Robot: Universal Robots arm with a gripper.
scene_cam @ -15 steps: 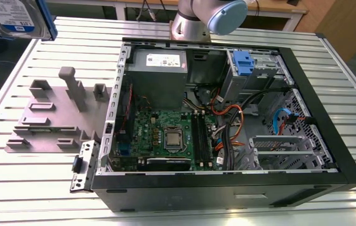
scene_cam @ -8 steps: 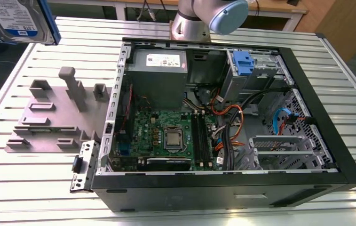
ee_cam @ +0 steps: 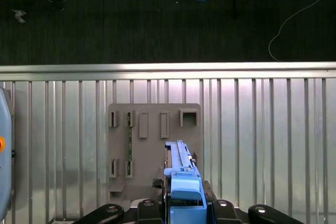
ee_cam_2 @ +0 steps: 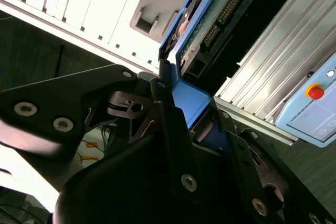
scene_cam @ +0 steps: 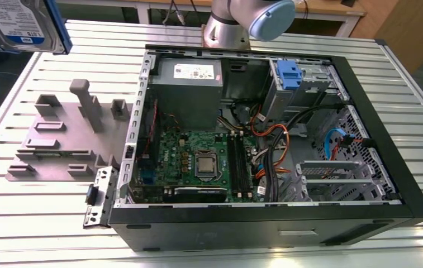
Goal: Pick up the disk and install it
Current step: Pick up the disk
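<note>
The disk (scene_cam: 21,25), silver-grey with a white and blue label and a blue bracket, hangs high above the table's far corner at the exterior view's left. In the second wrist view my gripper (ee_cam_2: 191,106) is shut on the disk's (ee_cam_2: 210,19) blue bracket end, with the dark fingers (ee_cam_2: 165,103) pressed against it. The first wrist view looks along the disk's edge (ee_cam: 181,169), held in the gripper (ee_cam: 184,203) above the grey holder plate (ee_cam: 155,145). The open computer case (scene_cam: 271,139) lies on the table, and a blue-latched drive bay (scene_cam: 289,75) sits at its far corner.
The grey holder plate (scene_cam: 62,139) with upright posts sits on the slatted table (scene_cam: 39,223) beside the case. The arm's base (scene_cam: 230,28) stands behind the case. A pendant with a red button (ee_cam_2: 315,92) lies on the table. Cables and a motherboard (scene_cam: 196,162) occupy the case.
</note>
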